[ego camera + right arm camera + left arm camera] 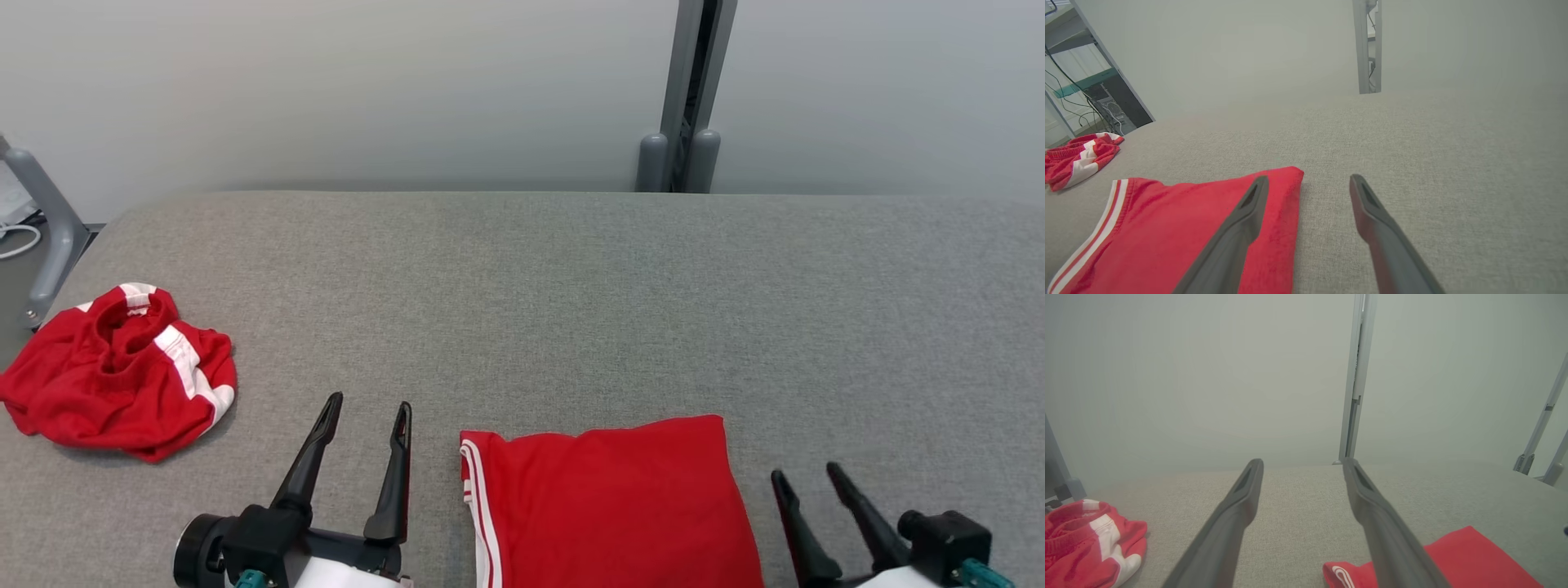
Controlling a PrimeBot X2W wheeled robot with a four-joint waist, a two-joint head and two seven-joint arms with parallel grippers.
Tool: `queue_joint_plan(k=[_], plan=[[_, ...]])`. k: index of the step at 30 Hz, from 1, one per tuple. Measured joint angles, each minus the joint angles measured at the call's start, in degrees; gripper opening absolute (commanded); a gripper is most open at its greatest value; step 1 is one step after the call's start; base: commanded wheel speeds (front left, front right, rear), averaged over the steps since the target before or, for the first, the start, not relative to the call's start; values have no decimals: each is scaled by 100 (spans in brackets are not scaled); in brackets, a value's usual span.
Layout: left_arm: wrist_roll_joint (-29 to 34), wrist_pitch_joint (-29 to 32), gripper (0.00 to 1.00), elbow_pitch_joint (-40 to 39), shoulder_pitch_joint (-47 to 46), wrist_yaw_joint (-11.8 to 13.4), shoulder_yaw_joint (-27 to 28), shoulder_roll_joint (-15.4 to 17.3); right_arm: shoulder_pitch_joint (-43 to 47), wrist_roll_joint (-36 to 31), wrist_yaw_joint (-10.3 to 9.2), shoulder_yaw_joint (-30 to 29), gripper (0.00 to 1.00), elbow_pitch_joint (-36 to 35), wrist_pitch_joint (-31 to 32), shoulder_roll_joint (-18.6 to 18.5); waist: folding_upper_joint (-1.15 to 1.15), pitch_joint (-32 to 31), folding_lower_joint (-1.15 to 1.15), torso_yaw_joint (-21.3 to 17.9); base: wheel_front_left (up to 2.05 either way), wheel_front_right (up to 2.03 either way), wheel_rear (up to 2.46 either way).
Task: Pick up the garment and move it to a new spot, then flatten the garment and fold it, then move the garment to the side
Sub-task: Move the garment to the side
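We hold nothing: left gripper (369, 402), right gripper (804, 470) both spread wide | folded garment (612, 506) flat between them on table (571, 286), near edge | crumpled garment (118, 376) well apart, far left

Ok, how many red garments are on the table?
2. The crumpled garment lies far left on the table; the folded garment lies at the near edge, centre. Nothing seems hidden.
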Motion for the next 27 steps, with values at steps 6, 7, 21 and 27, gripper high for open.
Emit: queue_joint_plan(k=[6, 7, 21, 27], plan=[[49, 0, 100, 3, 1, -21, -58, -2, -181, 532, 0, 505, 100, 472, 342, -190, 0, 68, 0, 67, 0, 0, 0], [49, 0, 100, 3, -5, -21, -68, -2, -231, 635, 0, 584, 100, 533, 360, -211, 0, 90, 0, 82, 0, 0, 0], [48, 0, 100, 2, -269, -45, -319, -2, -799, 1914, 0, 1444, 100, 902, 828, -403, 0, 485, 0, 433, 0, 0, 0], [48, 0, 100, 12, -295, -38, -370, -2, -984, 2202, 0, 1682, 100, 1015, 871, -441, 0, 580, 0, 564, 0, 0, 0]])
